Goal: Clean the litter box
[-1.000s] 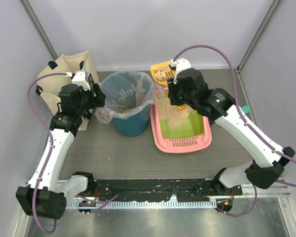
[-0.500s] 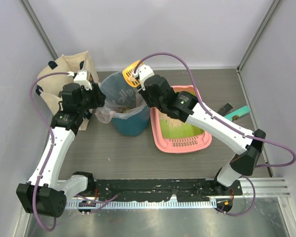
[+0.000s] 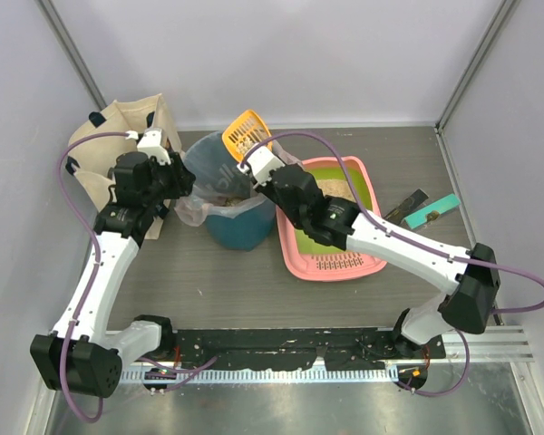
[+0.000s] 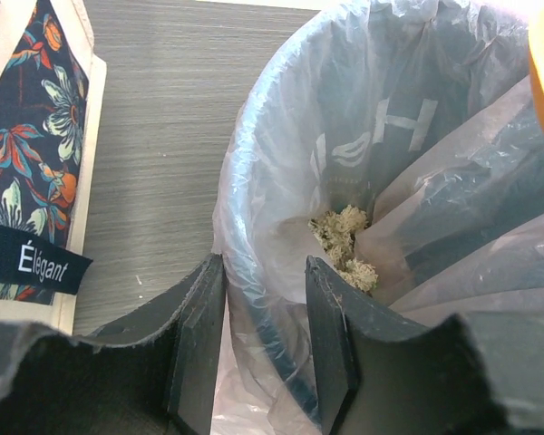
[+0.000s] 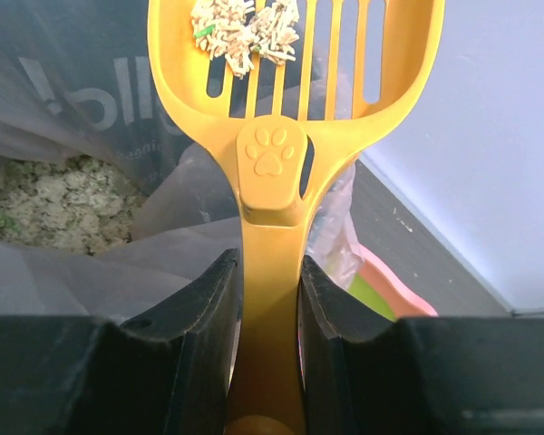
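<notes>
Litter box (image 3: 332, 264) sits on table (image 3: 208, 281) beside bin (image 3: 240, 233); right gripper (image 5: 270, 276), jaws clamped on scoop (image 5: 272, 100) handle, has swung the load from box to over bin, ready to dump. Left gripper (image 4: 265, 276) jaws stand part open around bin rim.

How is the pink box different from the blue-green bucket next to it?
The litter box is pink, flat and rectangular; the bin is teal, tall and round. The bin has a clear bag inside; the litter box has a green floor. The left tool stands part open around the bin's rim; nothing holds the litter box. Both hold beige litter and stand side by side on the table.
</notes>
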